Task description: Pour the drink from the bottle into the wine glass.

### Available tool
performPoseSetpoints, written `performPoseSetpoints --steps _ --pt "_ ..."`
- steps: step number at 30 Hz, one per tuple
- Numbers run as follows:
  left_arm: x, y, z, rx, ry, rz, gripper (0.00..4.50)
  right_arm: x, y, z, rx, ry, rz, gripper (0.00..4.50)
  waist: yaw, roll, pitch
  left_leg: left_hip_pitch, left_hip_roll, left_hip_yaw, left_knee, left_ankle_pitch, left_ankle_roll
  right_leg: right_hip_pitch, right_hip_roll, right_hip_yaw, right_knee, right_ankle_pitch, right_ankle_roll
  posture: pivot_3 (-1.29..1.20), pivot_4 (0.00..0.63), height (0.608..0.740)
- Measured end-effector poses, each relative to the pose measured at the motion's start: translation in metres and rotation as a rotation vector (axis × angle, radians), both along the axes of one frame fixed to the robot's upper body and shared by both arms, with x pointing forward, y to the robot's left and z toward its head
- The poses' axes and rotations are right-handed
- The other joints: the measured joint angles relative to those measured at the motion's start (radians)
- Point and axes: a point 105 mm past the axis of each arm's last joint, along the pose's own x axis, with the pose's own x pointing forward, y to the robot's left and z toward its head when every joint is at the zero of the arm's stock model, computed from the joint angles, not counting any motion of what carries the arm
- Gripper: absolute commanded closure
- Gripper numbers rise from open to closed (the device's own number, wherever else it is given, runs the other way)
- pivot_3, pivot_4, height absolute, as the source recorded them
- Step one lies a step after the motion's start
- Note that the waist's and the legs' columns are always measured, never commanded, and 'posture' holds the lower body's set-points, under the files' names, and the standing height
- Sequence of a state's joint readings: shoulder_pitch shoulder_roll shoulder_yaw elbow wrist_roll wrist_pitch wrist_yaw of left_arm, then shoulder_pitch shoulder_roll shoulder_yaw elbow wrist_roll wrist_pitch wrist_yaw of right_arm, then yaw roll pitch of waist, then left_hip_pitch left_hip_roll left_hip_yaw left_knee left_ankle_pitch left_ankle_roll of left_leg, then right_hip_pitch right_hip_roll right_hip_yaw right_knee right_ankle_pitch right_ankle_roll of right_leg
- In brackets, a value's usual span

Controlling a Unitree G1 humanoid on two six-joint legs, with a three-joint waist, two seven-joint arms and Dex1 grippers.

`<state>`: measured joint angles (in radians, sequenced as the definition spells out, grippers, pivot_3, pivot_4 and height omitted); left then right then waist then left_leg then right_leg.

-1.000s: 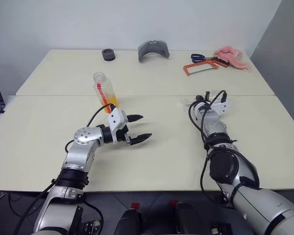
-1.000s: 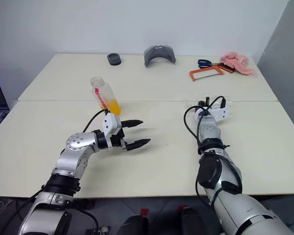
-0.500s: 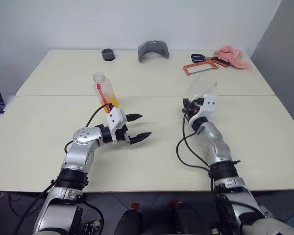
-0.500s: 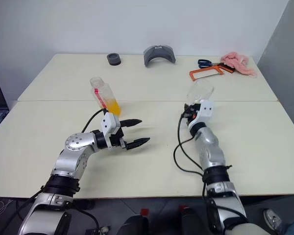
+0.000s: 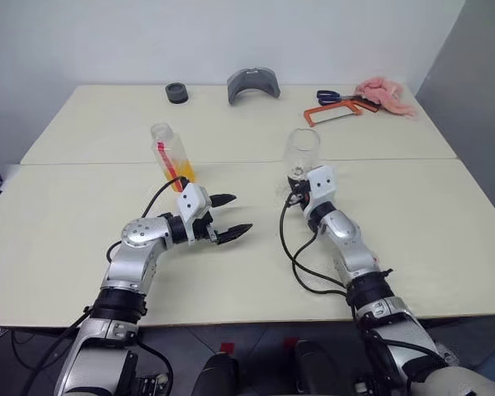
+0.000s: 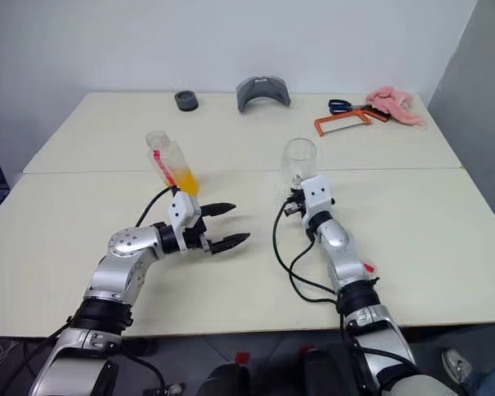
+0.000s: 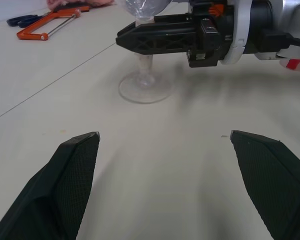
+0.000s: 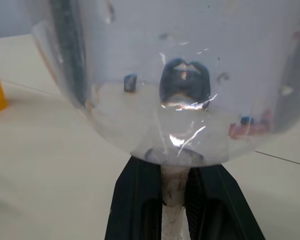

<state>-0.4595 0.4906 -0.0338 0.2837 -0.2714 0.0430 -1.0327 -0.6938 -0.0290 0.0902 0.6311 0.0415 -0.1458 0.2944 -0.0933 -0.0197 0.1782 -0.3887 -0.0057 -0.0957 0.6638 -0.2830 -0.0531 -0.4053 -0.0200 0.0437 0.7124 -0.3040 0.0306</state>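
Note:
The wine glass [image 5: 302, 149] stands upright near the table's middle, its round foot [image 7: 144, 89] at the table surface. My right gripper [image 5: 294, 185] is shut on the thin stem [image 8: 173, 202], just under the empty bowl [image 8: 175, 85], with a black finger [image 8: 136, 206] on either side. To its left the bottle [image 5: 172, 153] stands on the table, leaning a little, with the orange drink [image 5: 184, 174] in its lower part. My left gripper [image 5: 232, 217] hovers open and empty in front of the bottle, its fingertips [image 7: 85, 142] spread wide and pointing toward the glass.
At the table's far edge lie a black ring [image 5: 177, 92], a grey curved piece [image 5: 254, 84], blue scissors [image 5: 330, 96], an orange hacksaw [image 5: 334, 114] and a pink cloth [image 5: 385, 93]. A seam [image 5: 412, 159] runs across the table behind the glass.
My right gripper has rolled over and swung left toward the middle, turning the wine glass from lying sideways to upright. The left gripper and the bottle have stayed put.

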Motion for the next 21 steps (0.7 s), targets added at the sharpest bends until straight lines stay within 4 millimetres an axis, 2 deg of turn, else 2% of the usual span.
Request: performPoseSetpoints --steps 6,11,18,19,21 --pt "-0.002 0.016 0.006 0.011 -0.017 0.06 0.0 -0.003 0.033 0.0 -0.024 0.022 0.153 4.21 0.002 0.0 0.0 0.0 0.0 -0.001 -0.001 0.0 0.0 0.0 0.0 0.0 0.0 0.0 0.0 0.0 0.15 0.74" --pt "-0.002 0.027 0.017 0.012 -0.049 0.12 0.0 -0.004 0.038 -0.001 -0.04 0.012 0.183 4.21 0.007 0.0 0.0 0.0 -0.001 -0.001 -0.001 0.0 0.0 0.0 -0.001 0.0 0.0 0.0 0.0 0.0 0.15 0.74" --pt "-0.008 0.02 0.027 -0.003 -0.053 0.113 0.0 -0.006 0.042 -0.003 -0.039 0.008 0.202 4.21 0.005 0.0 0.0 0.0 0.0 0.0 -0.001 0.0 0.0 0.0 -0.001 0.0 0.0 0.0 0.0 0.0 0.15 0.74" --pt "-0.008 0.02 0.028 -0.001 -0.052 0.112 0.0 -0.006 0.043 -0.003 -0.035 0.006 0.202 3.5 0.005 0.0 0.0 0.001 0.0 -0.001 -0.001 0.0 0.0 0.0 -0.001 0.0 0.0 0.0 0.0 0.0 0.15 0.74" --pt "-0.008 0.021 0.028 0.003 -0.047 0.117 0.0 -0.007 0.045 -0.004 -0.029 0.012 0.206 2.92 0.005 0.0 0.0 0.001 0.0 -0.001 -0.001 0.0 0.0 0.0 -0.001 0.0 0.0 0.0 0.0 0.0 0.15 0.74"
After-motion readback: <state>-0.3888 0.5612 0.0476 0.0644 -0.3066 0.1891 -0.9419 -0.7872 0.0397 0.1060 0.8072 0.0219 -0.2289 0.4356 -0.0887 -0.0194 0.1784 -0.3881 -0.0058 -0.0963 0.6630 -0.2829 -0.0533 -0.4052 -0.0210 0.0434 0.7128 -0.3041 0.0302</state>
